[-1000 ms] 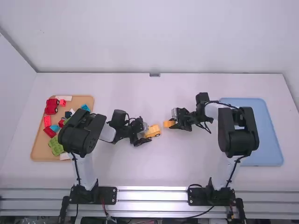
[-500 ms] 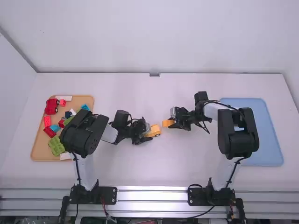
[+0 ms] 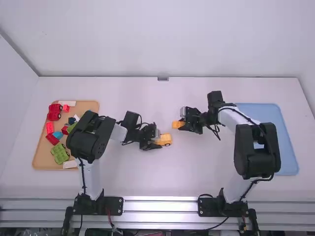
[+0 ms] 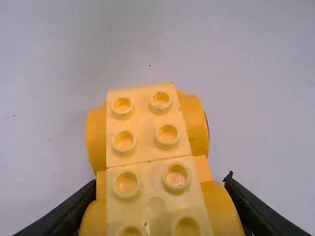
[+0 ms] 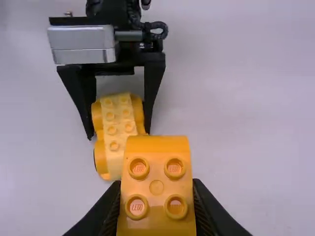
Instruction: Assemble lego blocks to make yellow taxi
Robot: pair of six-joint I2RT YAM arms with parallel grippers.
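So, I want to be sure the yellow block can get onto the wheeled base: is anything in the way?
Nothing visible stands between the block in the right gripper and the base. The left gripper has its fingers along the base's sides, likely leaving the studs on top free.

A plain white wall [image 3: 162, 39] stands behind the white table [image 3: 167, 179], with another pale wall [image 3: 12, 103] at the left. Silvery metal rails [image 3: 160, 207] line the near edge, under soft light.
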